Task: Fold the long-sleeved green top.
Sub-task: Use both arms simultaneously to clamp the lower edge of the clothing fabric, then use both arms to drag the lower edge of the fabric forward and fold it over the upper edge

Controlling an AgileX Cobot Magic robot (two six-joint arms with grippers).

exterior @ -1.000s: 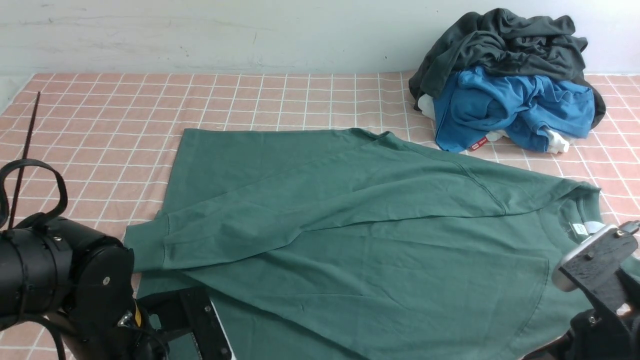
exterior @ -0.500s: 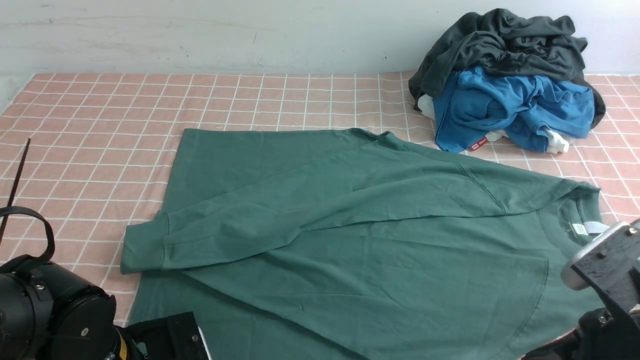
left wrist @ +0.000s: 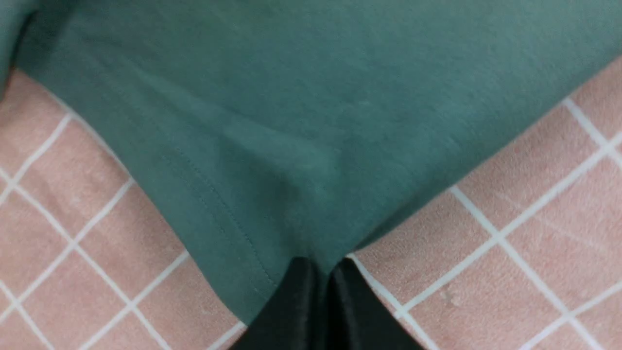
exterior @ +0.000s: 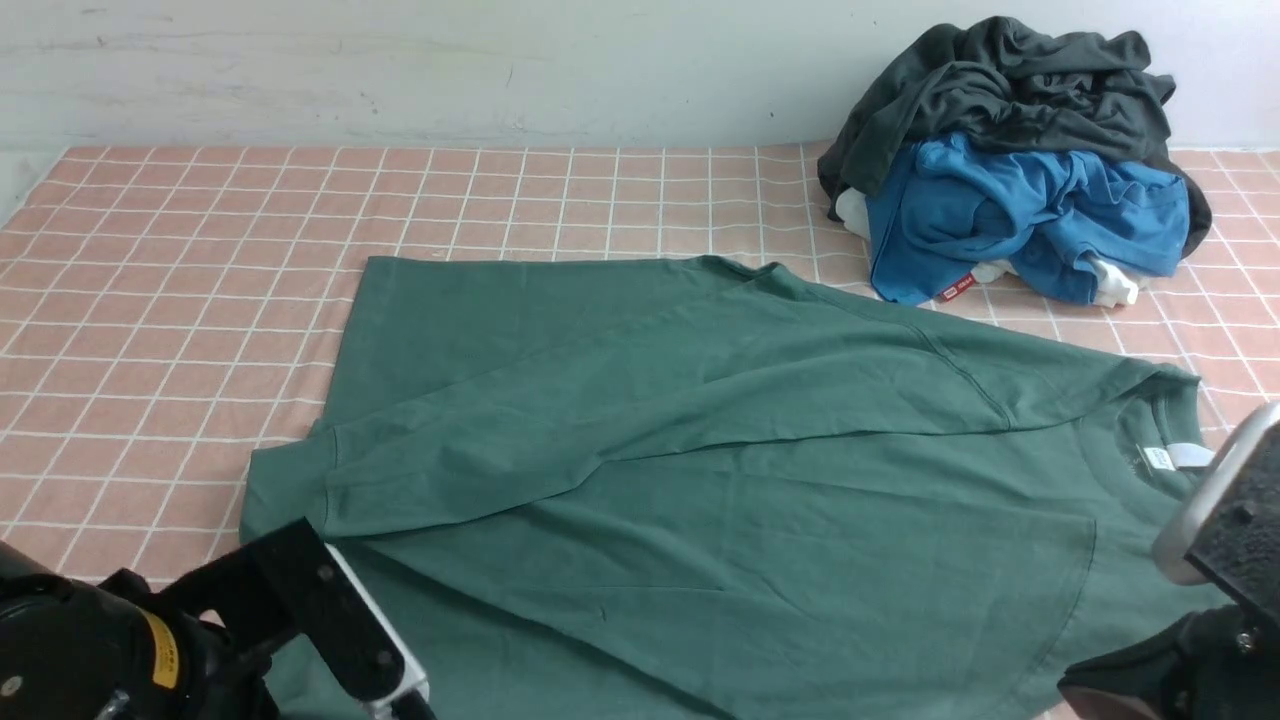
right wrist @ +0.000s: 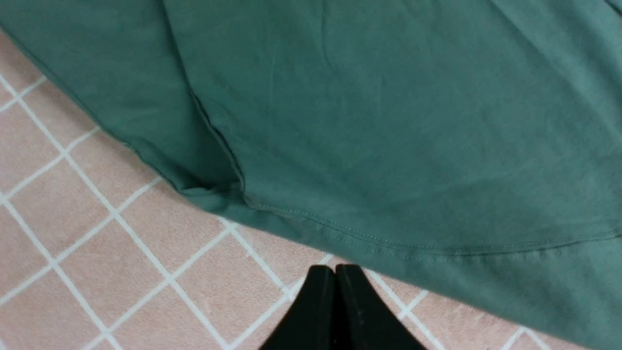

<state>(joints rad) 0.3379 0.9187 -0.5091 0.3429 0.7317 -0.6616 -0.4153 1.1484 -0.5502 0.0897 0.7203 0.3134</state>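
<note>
**Front view.** Within the last second the left arm (exterior: 90, 650) has risen slightly. The left jaws are at the near hem corner (left wrist: 272, 253) of the top (exterior: 700, 480). The right arm (exterior: 1220, 560) has slipped slightly lower and outward. The top itself has not shifted. It lies flat, spread beyond and between the two sets of jaws, with one sleeve (exterior: 600, 400) folded across its body. By this reading the reach is ending and a lift of the near edge is due next.

**Wrist views.** Only the left tips are cut off in the front view.
- **Left wrist view:** only here are the left jaws seen pressed together at the corner. Cloth puckers toward their tips, so they appear clamped on it.
- **Right wrist view:** here too the right jaws are seen, also together. They sit over bare bench just short of the hem (right wrist: 364, 238) and hold nothing.
- **Front view:** it alone shows the collar (exterior: 1160, 440) just beyond the right jaws. It also shows a pile of clothes (exterior: 1010, 160) far beyond them, near the top's far edge.
</note>
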